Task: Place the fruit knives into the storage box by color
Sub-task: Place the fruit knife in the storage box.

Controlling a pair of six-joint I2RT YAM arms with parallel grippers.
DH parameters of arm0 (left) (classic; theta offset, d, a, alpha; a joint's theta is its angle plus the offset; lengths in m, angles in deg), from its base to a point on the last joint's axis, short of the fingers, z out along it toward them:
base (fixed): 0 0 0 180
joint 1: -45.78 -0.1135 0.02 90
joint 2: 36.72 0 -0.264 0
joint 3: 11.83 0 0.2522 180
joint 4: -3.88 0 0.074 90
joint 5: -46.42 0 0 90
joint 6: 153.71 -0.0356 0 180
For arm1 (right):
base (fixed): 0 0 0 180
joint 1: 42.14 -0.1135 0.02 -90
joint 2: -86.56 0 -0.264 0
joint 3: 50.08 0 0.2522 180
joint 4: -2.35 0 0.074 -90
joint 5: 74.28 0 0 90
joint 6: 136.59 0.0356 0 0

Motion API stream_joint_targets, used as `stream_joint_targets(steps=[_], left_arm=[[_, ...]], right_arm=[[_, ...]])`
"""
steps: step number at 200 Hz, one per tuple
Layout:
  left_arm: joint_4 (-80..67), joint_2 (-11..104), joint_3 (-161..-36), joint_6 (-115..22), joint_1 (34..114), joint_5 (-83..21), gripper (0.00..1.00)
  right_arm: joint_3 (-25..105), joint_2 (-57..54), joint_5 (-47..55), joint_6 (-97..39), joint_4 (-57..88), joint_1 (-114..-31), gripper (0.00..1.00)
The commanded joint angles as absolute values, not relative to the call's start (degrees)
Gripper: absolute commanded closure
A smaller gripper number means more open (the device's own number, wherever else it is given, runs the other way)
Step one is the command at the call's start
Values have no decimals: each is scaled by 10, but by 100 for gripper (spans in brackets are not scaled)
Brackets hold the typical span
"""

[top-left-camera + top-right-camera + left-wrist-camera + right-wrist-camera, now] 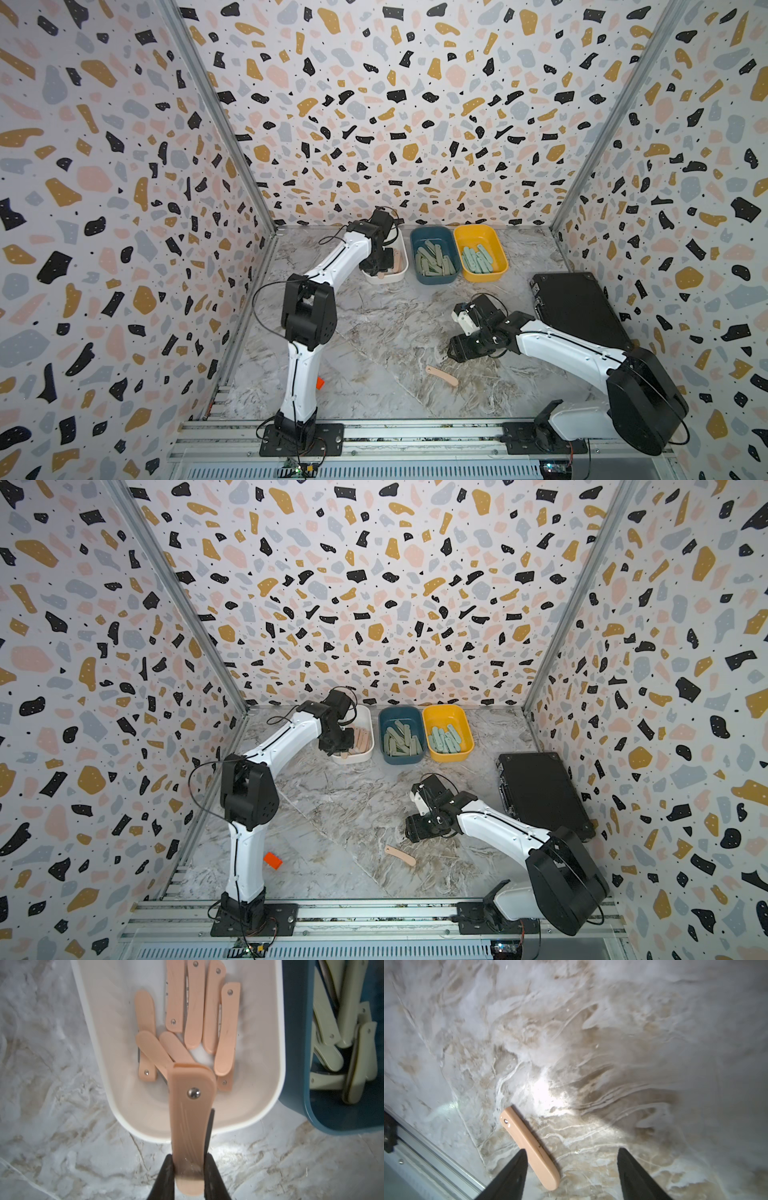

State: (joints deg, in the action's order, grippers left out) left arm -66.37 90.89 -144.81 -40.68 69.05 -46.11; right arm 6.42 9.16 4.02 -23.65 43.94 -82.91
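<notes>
Over white box (278,1076), L claw (190,1159) tight on pink knife (191,1118), wrist-cam only; R claw (572,1150) agape

Both top views overlook the whole table (374,324) from high; wrist cameras face it closely.

The marble table (374,324) bears a white bin (353,759), blue bin (436,279), yellow bin (486,275), black case (577,307), pink knife (442,376), orange block (272,860).

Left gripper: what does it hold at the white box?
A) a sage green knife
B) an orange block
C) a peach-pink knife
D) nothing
C: in the left wrist view the left gripper is shut on a peach-pink knife whose tip reaches over the white box, where other peach-pink knives lie.
</notes>
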Motion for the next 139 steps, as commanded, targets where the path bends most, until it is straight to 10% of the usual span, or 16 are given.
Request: stream_joint_targets(steps=[1, 78, 139], left_arm=[[-729, 963, -1541, -442, 690, -493, 98], [-702, 1081, -1645, -453, 685, -571, 95], [-772, 965, -1596, -432, 707, -478, 19]], right_arm=[[55, 97, 113, -243, 455, -868, 31], [54, 83, 159, -277, 452, -951, 33], [63, 19, 172, -286, 425, -985, 38]])
